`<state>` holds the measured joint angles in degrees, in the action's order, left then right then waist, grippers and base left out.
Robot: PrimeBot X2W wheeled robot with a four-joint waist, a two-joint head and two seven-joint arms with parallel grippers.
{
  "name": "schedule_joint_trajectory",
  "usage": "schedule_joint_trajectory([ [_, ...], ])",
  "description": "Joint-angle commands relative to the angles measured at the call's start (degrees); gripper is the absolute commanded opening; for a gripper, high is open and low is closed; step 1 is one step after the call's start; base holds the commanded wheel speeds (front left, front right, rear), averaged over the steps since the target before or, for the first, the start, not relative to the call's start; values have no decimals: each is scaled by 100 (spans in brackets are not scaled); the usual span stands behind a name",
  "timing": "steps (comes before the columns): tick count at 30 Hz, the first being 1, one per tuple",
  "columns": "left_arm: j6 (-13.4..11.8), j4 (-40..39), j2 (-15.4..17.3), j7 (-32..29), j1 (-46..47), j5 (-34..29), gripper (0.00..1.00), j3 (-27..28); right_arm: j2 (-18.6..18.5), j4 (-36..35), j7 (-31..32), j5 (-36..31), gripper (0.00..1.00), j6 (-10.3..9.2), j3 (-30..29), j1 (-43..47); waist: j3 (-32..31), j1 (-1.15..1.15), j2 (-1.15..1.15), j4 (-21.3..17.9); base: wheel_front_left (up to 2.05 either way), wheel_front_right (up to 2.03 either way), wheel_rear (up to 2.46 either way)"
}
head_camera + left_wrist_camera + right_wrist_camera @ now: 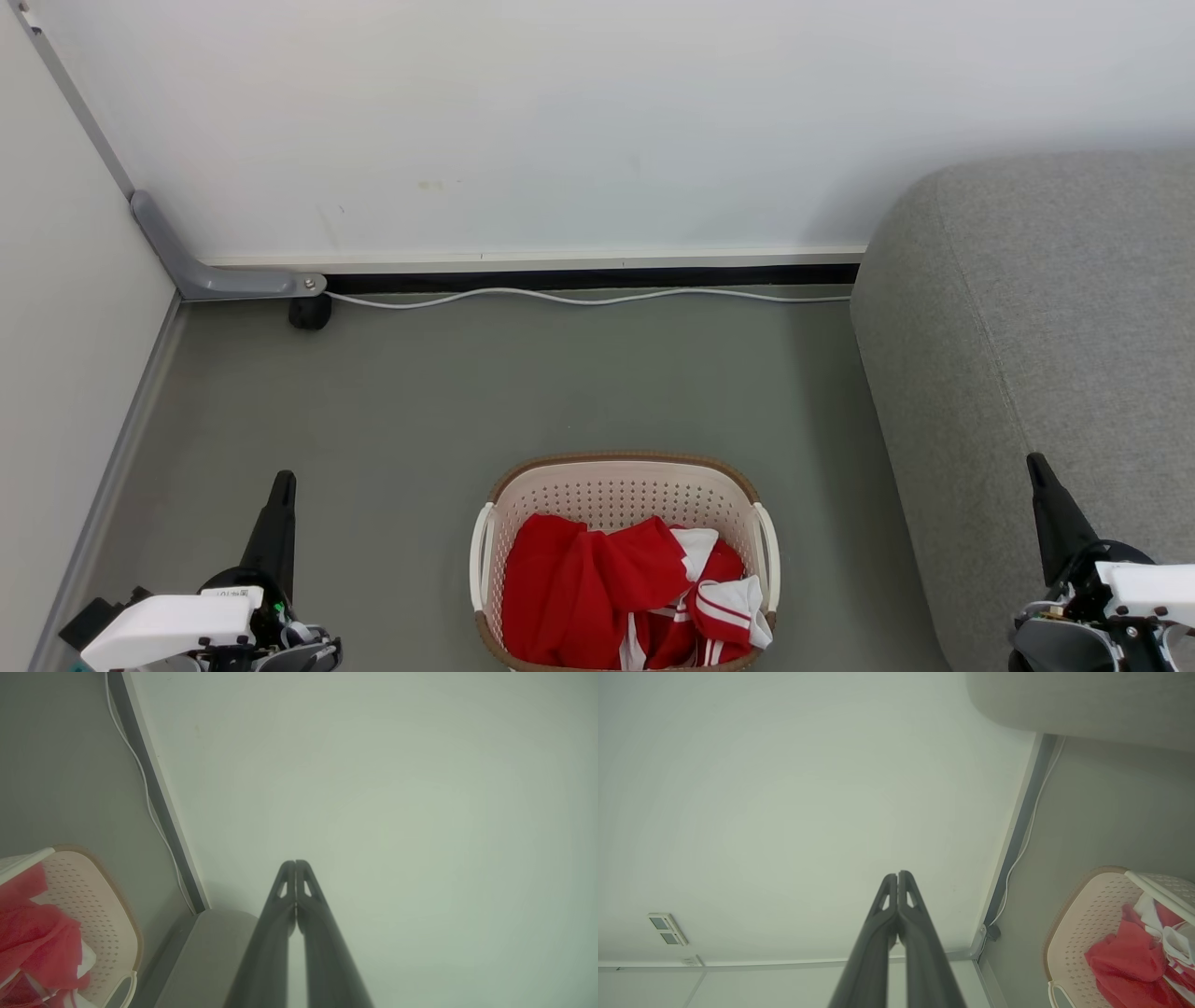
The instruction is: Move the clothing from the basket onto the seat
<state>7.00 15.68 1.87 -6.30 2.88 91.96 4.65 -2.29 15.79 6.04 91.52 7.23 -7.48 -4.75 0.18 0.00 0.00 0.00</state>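
The left gripper (282, 485) hung over the floor (420, 420), fingers pressed together, empty. Near its right side sat the basket (621, 460), the clothing (579, 588) heaped inside, perhaps several pieces. Further right, the right gripper (1036, 467), also closed and empty, showed against the seat (1046, 308).

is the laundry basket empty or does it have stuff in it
Partly full. Crumpled red and white clothing lies in the laundry basket, below its brown rim; the perforated far wall shows bare.
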Motion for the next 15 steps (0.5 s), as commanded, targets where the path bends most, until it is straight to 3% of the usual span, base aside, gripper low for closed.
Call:
schedule_joint_trajectory([
  [1,48,-165,100,-17,331,23,0,184,-59,-177,43,66,0,25,98,-143,0,0,0,0,0,0,0],
  [15,48,-165,100,-17,331,23,0,184,-59,-177,43,66,0,25,98,-143,0,0,0,0,0,0,0],
])
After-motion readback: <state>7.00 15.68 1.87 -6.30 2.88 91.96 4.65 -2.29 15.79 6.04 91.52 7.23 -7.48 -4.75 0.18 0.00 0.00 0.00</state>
